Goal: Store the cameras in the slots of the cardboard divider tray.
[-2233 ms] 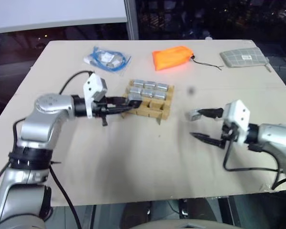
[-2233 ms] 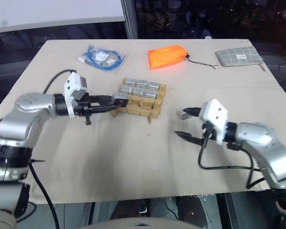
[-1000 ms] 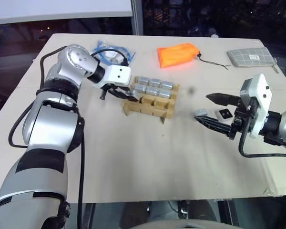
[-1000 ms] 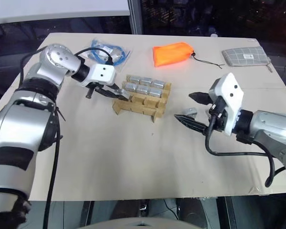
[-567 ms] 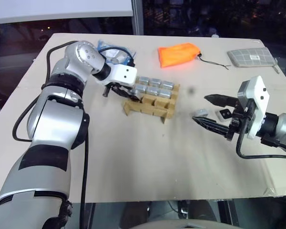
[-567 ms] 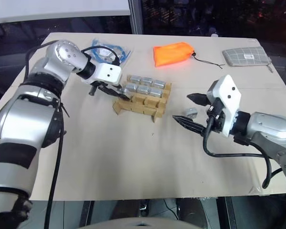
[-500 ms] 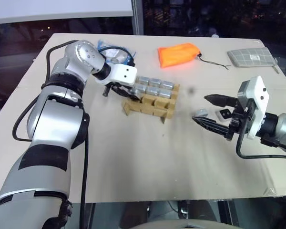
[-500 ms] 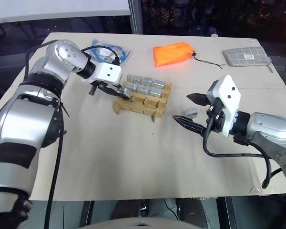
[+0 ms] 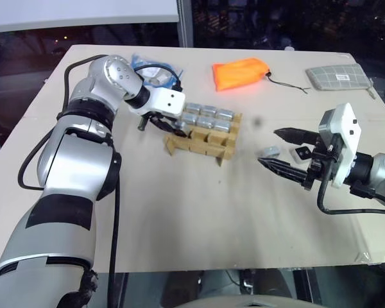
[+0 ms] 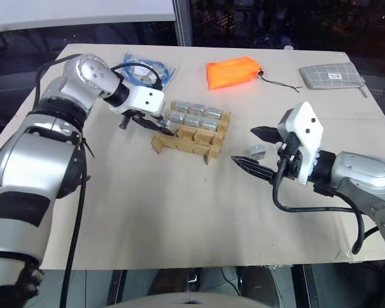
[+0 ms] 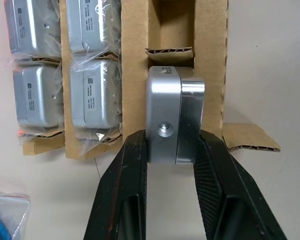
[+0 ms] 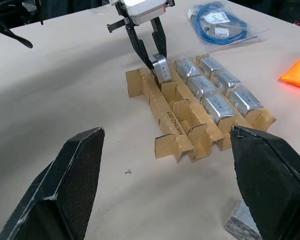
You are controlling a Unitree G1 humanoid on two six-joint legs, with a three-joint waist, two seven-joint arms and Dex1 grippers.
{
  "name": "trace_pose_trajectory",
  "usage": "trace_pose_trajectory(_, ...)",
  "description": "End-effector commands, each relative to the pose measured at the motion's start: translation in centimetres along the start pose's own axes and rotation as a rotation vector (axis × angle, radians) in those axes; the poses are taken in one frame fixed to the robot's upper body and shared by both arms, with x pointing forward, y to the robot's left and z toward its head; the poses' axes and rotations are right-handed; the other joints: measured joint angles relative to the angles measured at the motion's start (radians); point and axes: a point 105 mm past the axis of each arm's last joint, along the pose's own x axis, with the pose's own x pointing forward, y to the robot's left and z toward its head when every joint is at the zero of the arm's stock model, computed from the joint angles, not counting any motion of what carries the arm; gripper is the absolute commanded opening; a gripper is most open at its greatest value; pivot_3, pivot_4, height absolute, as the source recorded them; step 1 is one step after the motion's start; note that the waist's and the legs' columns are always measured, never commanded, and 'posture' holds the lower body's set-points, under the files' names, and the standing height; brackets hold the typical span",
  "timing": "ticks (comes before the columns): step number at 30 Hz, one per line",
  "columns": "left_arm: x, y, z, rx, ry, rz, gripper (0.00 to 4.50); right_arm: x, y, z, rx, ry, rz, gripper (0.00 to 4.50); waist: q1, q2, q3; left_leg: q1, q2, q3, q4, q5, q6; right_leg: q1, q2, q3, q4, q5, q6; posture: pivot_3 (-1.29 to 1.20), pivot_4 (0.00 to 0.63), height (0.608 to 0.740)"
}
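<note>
Over cardboard divider tray [image 11: 135, 75], left claw [image 11: 171, 165] clamps camera [image 11: 172, 120]; right claw [image 9: 283, 151] gapes, holding nothing.

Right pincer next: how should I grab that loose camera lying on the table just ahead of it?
Probably from straight above, fingers across its two short flat sides. The loose camera lies flat on the bare table, apart from the cardboard divider tray, so nothing blocks a top approach. The right pincer is open beside it; its boxy shape offers parallel faces.
</note>
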Motion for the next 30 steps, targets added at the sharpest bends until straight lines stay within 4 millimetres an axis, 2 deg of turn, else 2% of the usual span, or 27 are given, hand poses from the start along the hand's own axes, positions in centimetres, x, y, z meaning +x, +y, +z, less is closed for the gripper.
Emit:
trace_pose_trajectory(1, -0.9, 0.8, 0.7, 0.024, -0.007, 0.030, 1.77, -0.2, 0.3, 0.6, -0.032, -0.020, 0.000, 4.03, 0.000, 0.000, 0.000, 0.000, 0.000, 0.000, 0.000, 0.000, 0.000, 0.000, 0.000, 0.000, 0.000, 0.000, 0.000, 0.00, 0.150, 0.740)
trace_pose_trajectory(2, -0.9, 0.9, 0.8, 0.027, -0.014, 0.039, 2.04, -0.2, 0.3, 0.6, -0.032, -0.019, 0.000, 4.03, 0.000, 0.000, 0.000, 0.000, 0.000, 0.000, 0.001, 0.000, 0.000, 0.000, 0.000, 0.000, 0.000, 0.000, 0.000, 0.00, 0.150, 0.740)
trace_pose_trajectory(4, -1.0, 1.1, 1.1, 0.023, -0.034, 0.052, 3.01, -0.2, 0.4, 0.6, -0.034, -0.018, 0.002, 4.03, 0.000, 0.000, 0.000, 0.000, 0.000, 0.000, 0.001, 0.000, 0.000, 0.000, 0.000, 0.000, 0.001, 0.000, 0.000, 0.00, 0.150, 0.740)
trace_pose_trajectory(5, -1.1, 1.2, 1.3, 0.011, -0.060, 0.064, 3.35, -0.2, 0.3, 0.7, -0.034, -0.018, 0.002, 4.03, 0.000, 0.000, 0.000, 0.000, 0.000, 0.000, 0.002, 0.000, 0.000, 0.000, 0.000, 0.000, 0.001, 0.000, 0.000, 0.00, 0.150, 0.740)
trace_pose_trajectory(11, -2.8, 1.5, 2.0, -0.066, -0.235, 0.122, 3.35, -0.3, 0.1, 0.3, -0.034, -0.006, -0.006, 4.03, 0.000, 0.000, 0.000, -0.001, 0.000, -0.001, 0.004, 0.000, 0.000, 0.000, 0.000, 0.000, 0.003, 0.000, 0.000, 0.00, 0.150, 0.740)
trace_pose_trajectory(16, -5.0, 1.6, 2.5, -0.241, -0.546, 0.203, 3.35, -0.5, -0.4, -0.7, -0.029, 0.024, -0.032, 4.03, -0.001, 0.000, 0.000, -0.001, 0.001, -0.001, 0.004, 0.000, 0.000, 0.000, 0.000, 0.000, 0.003, 0.000, 0.000, 0.00, 0.150, 0.740)
trace_pose_trajectory(18, -5.4, 1.2, 2.2, -0.309, -0.663, 0.228, 3.35, -0.8, -0.9, -1.8, -0.040, 0.060, -0.060, 4.03, -0.001, 0.000, 0.000, 0.000, 0.001, -0.001, 0.004, 0.000, 0.000, 0.000, 0.000, 0.000, 0.003, 0.000, 0.000, 0.00, 0.150, 0.740)
trace_pose_trajectory(21, -5.4, -1.0, 2.2, -0.376, -0.830, 0.195, 3.35, -1.1, -2.0, -3.2, -0.049, 0.086, -0.110, 4.03, -0.009, 0.001, 0.000, 0.001, 0.001, -0.006, 0.005, 0.002, -0.003, 0.001, 0.000, 0.002, 0.004, 0.000, 0.000, 0.00, 0.150, 0.740)
trace_pose_trajectory(25, -6.0, -5.3, 3.1, -0.457, -1.035, 0.104, 3.35, -1.6, -3.2, -5.2, -0.059, 0.121, -0.173, 4.03, -0.018, 0.001, 0.000, 0.000, 0.002, -0.007, 0.006, 0.002, -0.003, 0.001, 0.000, 0.002, 0.005, 0.000, 0.000, 0.00, 0.150, 0.740)
trace_pose_trajectory(28, -6.2, -8.7, 4.2, -0.541, -1.110, 0.057, 3.35, -2.3, -4.0, -6.9, -0.065, 0.149, -0.223, 4.03, -0.020, 0.001, 0.000, 0.001, 0.004, -0.007, 0.006, 0.002, -0.003, 0.001, 0.000, 0.002, 0.004, 0.000, 0.000, 0.00, 0.150, 0.740)
trace_pose_trajectory(30, -6.2, -10.3, 5.1, -0.596, -1.133, 0.056, 3.35, -2.8, -4.6, -8.0, -0.062, 0.161, -0.261, 4.03, -0.018, 0.001, 0.000, 0.000, 0.003, -0.008, 0.007, 0.002, -0.004, 0.002, 0.000, 0.000, 0.005, 0.000, 0.000, 0.00, 0.150, 0.740)
